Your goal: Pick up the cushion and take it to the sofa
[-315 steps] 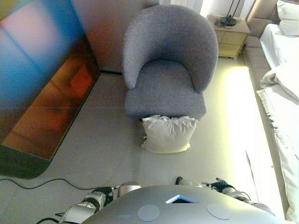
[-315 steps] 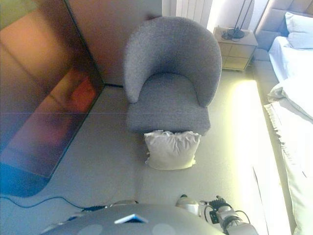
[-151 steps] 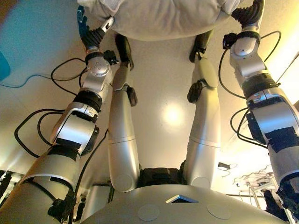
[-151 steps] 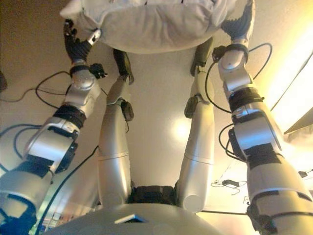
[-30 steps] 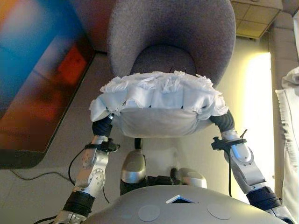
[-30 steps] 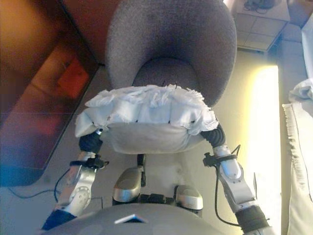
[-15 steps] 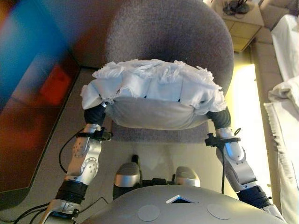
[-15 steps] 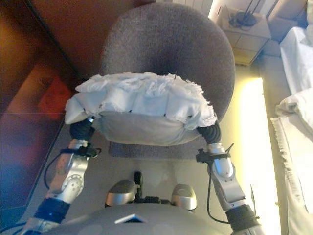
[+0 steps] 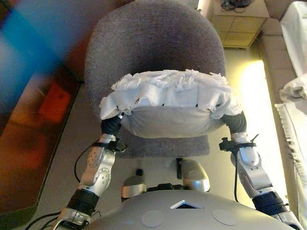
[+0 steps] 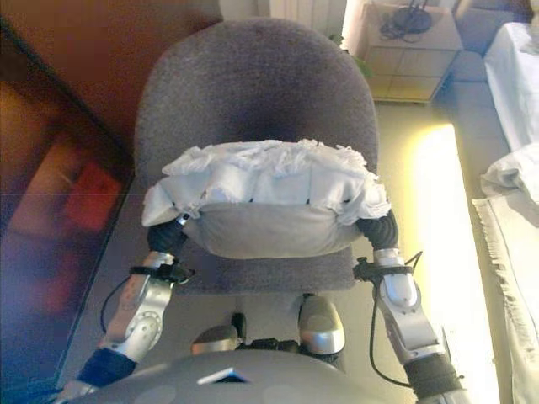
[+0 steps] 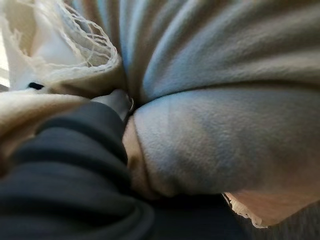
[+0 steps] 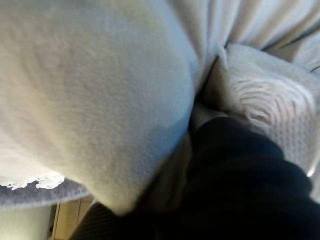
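The white cushion (image 9: 168, 110), with a frilled edge bunched along its top, hangs between my two hands in front of me, above the seat of the grey armchair (image 9: 153, 43). My left hand (image 9: 111, 125) grips its left end and my right hand (image 9: 235, 122) its right end. Both hands are partly buried under the cushion's corners. In the left wrist view the dark cover (image 11: 75, 165) sinks into the cushion (image 11: 225, 125), whose folds gather at the hand. The right wrist view shows the same: cover (image 12: 240, 185) pressed into the cushion (image 12: 90, 100).
The armchair stands directly ahead, its seat edge (image 9: 158, 146) close in front of me. A glossy dark panel (image 9: 33, 120) runs along the left. A bedside cabinet (image 9: 240, 21) stands at the far right, and a bed with white linen (image 9: 295, 96) lines the right edge.
The view has shifted and the armchair now sits closer and more centred. The cushion has been lifted off the floor and is now held between both hands, over the seat.
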Motion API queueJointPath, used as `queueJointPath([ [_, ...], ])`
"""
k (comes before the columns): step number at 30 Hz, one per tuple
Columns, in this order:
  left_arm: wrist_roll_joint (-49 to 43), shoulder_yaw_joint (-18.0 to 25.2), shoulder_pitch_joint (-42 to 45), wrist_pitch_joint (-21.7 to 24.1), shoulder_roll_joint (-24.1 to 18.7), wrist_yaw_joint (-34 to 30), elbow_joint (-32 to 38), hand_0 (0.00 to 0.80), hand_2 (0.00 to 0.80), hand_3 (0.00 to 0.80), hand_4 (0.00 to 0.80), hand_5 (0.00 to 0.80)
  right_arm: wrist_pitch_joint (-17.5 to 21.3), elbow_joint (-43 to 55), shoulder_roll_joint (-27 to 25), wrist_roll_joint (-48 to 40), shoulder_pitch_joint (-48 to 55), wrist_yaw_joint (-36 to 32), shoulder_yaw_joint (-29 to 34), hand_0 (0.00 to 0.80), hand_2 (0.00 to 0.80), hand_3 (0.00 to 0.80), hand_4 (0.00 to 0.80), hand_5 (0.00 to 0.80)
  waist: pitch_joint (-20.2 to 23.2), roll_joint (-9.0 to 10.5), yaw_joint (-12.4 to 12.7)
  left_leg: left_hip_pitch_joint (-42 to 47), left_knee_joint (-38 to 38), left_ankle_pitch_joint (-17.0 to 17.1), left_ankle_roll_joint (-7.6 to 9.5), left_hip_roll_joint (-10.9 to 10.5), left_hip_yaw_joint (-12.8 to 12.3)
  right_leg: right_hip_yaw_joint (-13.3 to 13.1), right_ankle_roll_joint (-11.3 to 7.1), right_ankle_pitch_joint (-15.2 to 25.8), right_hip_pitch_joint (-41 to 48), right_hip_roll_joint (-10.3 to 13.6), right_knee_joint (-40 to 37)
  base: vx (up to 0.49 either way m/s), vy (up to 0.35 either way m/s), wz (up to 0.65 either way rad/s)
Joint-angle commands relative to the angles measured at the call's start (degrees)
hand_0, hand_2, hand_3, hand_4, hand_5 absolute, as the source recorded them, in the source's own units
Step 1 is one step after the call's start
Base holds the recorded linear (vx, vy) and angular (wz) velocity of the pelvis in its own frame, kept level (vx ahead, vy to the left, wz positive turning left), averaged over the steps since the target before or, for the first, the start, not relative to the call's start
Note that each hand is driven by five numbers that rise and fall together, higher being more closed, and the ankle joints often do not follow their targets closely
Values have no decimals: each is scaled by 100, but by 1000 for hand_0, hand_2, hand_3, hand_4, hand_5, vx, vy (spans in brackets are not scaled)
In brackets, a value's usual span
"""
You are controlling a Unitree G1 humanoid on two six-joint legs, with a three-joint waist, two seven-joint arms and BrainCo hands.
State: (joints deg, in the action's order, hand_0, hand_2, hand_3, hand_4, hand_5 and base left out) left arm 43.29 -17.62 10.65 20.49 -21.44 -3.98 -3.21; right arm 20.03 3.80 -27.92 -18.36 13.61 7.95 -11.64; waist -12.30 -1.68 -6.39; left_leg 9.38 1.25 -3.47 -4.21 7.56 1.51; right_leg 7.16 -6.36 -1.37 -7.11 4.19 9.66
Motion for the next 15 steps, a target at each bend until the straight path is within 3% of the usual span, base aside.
queueJointPath([
  [1,-93,122,-159,446,-161,-392,970,800,800,800,800,800,505,863,215,-111,-368,-364,-206,800,800,800,800,800,433,462,2,495,-821,-575,131,-357,-117,-260,-131,911,119,453,-771,275,-147,1],
  [2,-60,167,-111,470,-147,-395,1021,800,800,800,800,800,473,884,147,-182,-347,-436,-182,800,800,800,800,800,468,455,25,340,-1399,-120,-44,-185,-121,-189,-7,825,224,386,-777,236,-192,8],
  [3,-44,184,-85,509,-137,-402,1046,800,800,800,800,800,483,868,100,-213,-345,-486,-180,800,800,800,800,800,465,508,75,93,-1997,139,-100,-140,-97,-148,85,788,324,387,-798,209,-237,11],
  [5,-4,206,-25,626,-81,-422,1003,800,800,800,800,800,577,719,35,-193,-378,-567,-239,800,800,800,800,800,394,651,261,-695,-3123,322,-30,-246,-63,-132,265,706,585,411,-819,194,-227,3],
  [6,2,204,-27,637,-71,-423,982,800,800,800,800,800,590,689,33,-186,-389,-564,-250,800,800,800,800,800,382,641,283,-817,-3238,315,-22,-240,-56,-133,281,691,619,389,-824,230,-154,-15],
  [8,16,234,-12,618,-21,-400,887,800,800,800,800,800,560,621,-22,-249,-445,-576,-319,800,800,800,800,800,254,591,502,-1111,-2538,338,4,-283,-233,-156,242,522,981,279,-984,252,-37,-39],
  [11,61,234,-26,558,-29,-426,924,800,800,800,800,800,497,714,-107,-254,-381,-564,-272,800,800,800,800,800,158,458,595,-1169,-1503,683,-157,-224,-451,-125,152,425,1239,215,-1247,184,90,-22],
  [13,74,173,-118,551,26,-364,871,800,800,800,800,800,491,742,-88,-127,-404,-438,-319,800,800,800,800,800,82,405,704,-1442,-1144,882,-215,-329,-357,-199,137,336,1397,214,-1349,120,78,-13],
  [15,38,134,-195,568,134,-270,742,800,800,800,800,800,466,701,-13,-45,-474,-421,-385,800,800,800,800,800,122,413,721,-1310,-729,600,-161,-399,-313,-162,106,274,1412,288,-1358,96,74,-7],
])
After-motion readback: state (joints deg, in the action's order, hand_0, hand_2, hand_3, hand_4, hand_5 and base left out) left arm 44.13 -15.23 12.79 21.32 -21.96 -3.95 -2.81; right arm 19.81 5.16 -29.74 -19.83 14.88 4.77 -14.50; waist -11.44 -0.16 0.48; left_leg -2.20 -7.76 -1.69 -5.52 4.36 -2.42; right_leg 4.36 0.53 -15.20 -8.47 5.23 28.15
